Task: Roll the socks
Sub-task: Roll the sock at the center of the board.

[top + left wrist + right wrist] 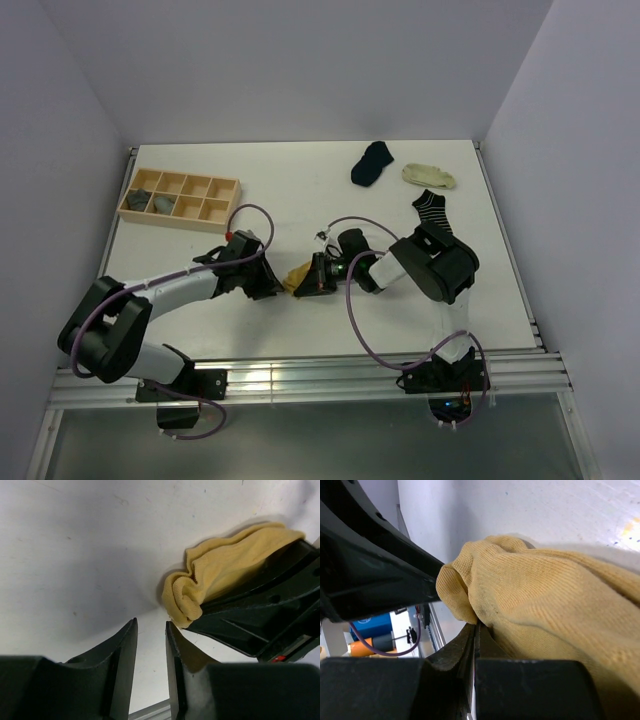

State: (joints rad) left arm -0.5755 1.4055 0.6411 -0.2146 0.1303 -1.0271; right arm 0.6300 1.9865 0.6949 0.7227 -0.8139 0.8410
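The mustard-yellow knitted sock [225, 565] lay on the white table [300, 190], midway between its left and right edges and nearer the near edge, bunched into a loose half-roll. The right gripper [476, 628] had its jaws shut, apparently nipping the fabric at their tips, with the sock draped over one finger. The left gripper [151, 625] stood just beside the curled end, jaws narrowly apart with nothing between them. To roll well, the left gripper would probably need to take the curled end squarely, not only its outer loop, and turn it tight against the right's hold, lest the roll spring open.
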